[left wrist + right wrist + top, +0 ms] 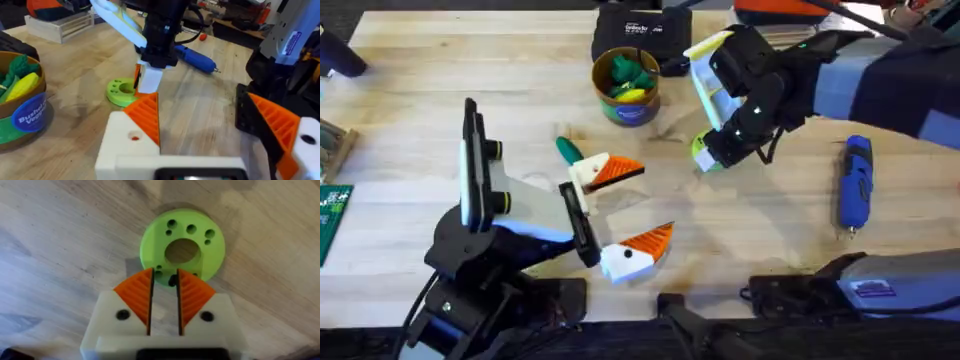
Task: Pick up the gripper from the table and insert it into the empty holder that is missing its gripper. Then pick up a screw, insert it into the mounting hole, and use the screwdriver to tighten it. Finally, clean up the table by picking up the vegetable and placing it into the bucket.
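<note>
The work looks to be at the screw step. The right arm's fingers point(165, 277) are drawn almost together, a slim gap between the orange pads. Their tips touch the near rim of the lime-green disc point(197, 235), over one of its small holes. I cannot tell whether a screw is pinched there.

The white block with the orange wedge point(600, 175) sits at the far end of the black bar point(578, 215) on the left arm, apparently already seated. The left arm's fingers point(655, 200) stand wide apart, holding nothing.

Next, I'd say, a screw must be lifted straight and carried to the hole in that white block.

By count:
- one blue screwdriver point(855, 185), lying on the tabletop point(410, 110) well to the right
- one bucket point(627, 85), with a yellow piece and a frilly green piece inside
- one dark green vegetable point(567, 150), lying just beside the white block
- one disc
- two orange wedges on the left arm
</note>
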You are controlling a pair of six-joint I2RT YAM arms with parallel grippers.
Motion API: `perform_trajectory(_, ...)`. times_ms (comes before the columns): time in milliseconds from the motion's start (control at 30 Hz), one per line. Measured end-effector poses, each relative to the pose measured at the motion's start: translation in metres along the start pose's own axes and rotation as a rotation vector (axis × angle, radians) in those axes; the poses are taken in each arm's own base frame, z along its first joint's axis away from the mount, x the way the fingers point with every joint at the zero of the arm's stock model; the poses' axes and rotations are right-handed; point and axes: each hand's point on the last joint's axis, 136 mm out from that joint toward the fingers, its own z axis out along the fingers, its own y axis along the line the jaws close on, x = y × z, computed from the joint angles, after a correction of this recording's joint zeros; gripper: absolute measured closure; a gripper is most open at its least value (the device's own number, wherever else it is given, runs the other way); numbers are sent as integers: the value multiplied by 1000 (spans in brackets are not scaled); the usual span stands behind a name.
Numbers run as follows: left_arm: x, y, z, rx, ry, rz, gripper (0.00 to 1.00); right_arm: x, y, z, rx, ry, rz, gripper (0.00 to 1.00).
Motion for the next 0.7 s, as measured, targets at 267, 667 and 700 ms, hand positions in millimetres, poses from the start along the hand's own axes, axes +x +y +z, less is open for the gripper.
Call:
perform_trajectory(267,0,0,0,0,0,0,15,5,-2,0,9,19,0,749)
perform_trajectory(667,0,0,0,0,0,0,15,8,-8,0,47,33,0,992)
perform_trajectory(700,0,0,0,0,0,0,15,8,-8,0,50,32,-1,992)
